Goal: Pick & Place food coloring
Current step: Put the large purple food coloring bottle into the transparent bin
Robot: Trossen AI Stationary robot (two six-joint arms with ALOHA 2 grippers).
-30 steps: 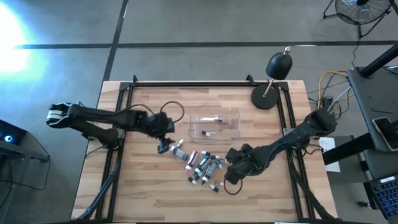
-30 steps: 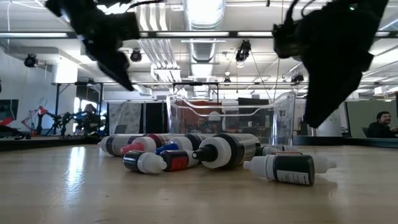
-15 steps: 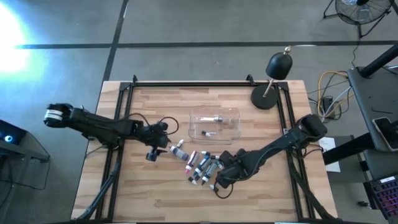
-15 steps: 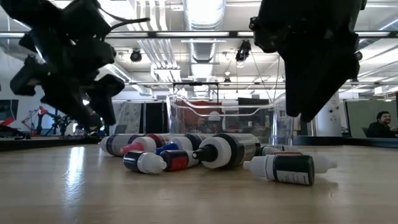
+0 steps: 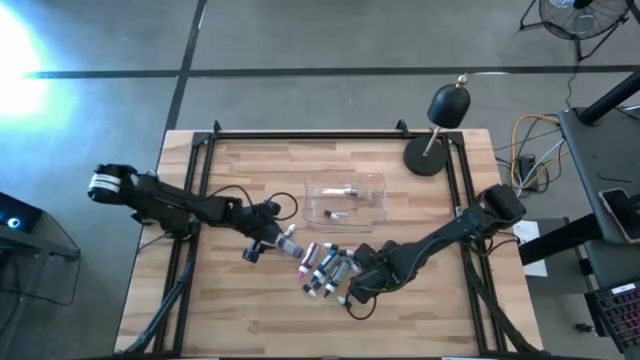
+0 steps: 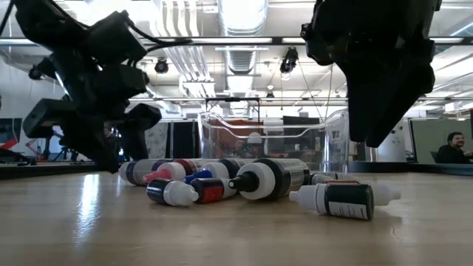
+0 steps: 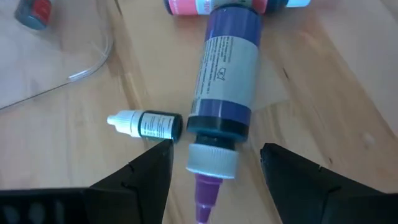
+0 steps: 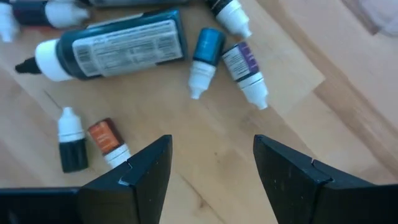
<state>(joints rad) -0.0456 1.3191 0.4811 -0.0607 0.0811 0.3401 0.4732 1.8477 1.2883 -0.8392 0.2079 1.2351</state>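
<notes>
**Food coloring bottles, loose lot on butcher-block table**

As laid out on the wooden table [image 5: 240, 300]: food coloring bottles [image 5: 325, 268] in a loose heap near mid-table, just in front of the clear plastic tray [image 5: 345, 199]; two small bottles [image 5: 340, 201] lying inside the tray.

Left gripper [image 5: 262, 240]: low at the heap's left edge, jaws open, nothing held; fingers [image 7: 146, 171] either side of a large purple-bodied bottle [image 7: 227, 102] with white collar and purple tip, lying flat, not clamped. Small dark bottle with white cap [image 7: 146, 124] just beside it.

Right gripper [image 5: 362, 285]: over the heap's right edge, jaws open, empty. Ahead of its fingers [image 8: 140, 171]: large teal-labelled bottle [image 8: 112, 42], small blue bottle [image 8: 205, 51], small purple-labelled bottle [image 8: 245, 71], small orange-labelled bottle [image 8: 107, 140], small black bottle [image 8: 71, 142], all flat on the wood.

Black desk lamp [image 5: 438, 125] at the table's far right corner.
</notes>
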